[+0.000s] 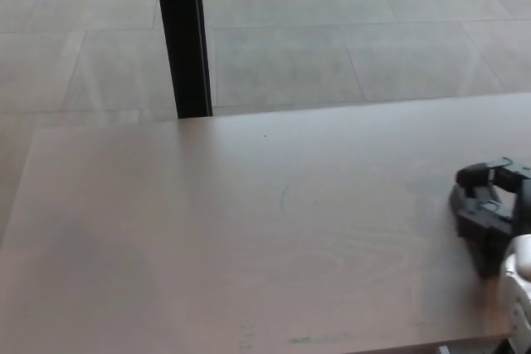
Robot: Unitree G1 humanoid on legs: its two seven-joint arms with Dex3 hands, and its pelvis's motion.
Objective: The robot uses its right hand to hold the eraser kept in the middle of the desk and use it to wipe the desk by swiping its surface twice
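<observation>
The right hand (491, 211) sits at about four o'clock over the desk (249, 238), its black fingers (474, 176) curled inward; whether they clasp anything, I cannot tell. An eraser shows under the fingers, over the pale desk. A black post (182, 35) rises at eleven o'clock beyond the far edge.

Bench (249, 238) fills the near field, far edge running 9 to 3 o'clock. Right robot hand (491, 209) over the bench at 4 o'clock, by the right edge. Post (181, 35) stands behind the far edge at 11 o'clock, on the floor (332, 31) beyond.
</observation>
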